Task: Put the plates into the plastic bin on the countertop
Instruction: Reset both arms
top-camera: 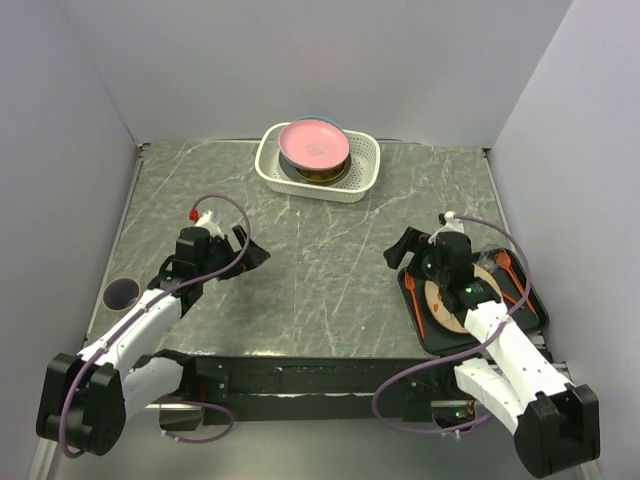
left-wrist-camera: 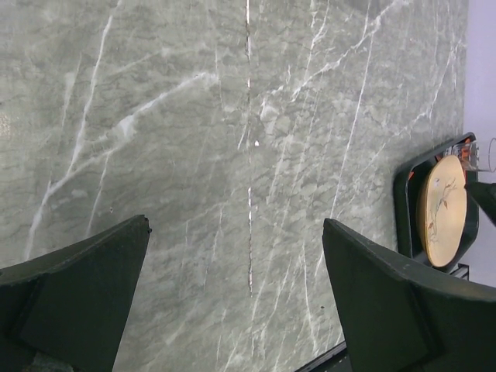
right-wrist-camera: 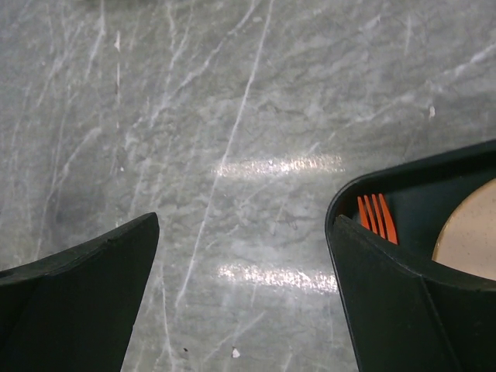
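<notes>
At the far middle of the countertop (top-camera: 320, 270) stands the white plastic bin (top-camera: 366, 172). It holds a stack of plates with a pink plate (top-camera: 314, 143) on top. Another cream plate (top-camera: 447, 303) lies on a black tray at the right, partly hidden by my right arm. The left wrist view shows this cream plate (left-wrist-camera: 443, 209) with a sprig pattern. My left gripper (top-camera: 252, 250) hovers open over bare marble left of centre, nothing between its fingers. My right gripper (top-camera: 398, 252) is open too, just left of the tray, empty. Each wrist view shows wide jaws, the left gripper (left-wrist-camera: 235, 225) and the right gripper (right-wrist-camera: 242, 221).
The black tray (top-camera: 533, 310) sits at the right near edge and carries orange cutlery (top-camera: 503, 262) beside the plate; one fork (right-wrist-camera: 377, 217) shows by my right finger. A dark round spot (top-camera: 122, 292) marks the countertop's left edge. Grey walls enclose three sides.
</notes>
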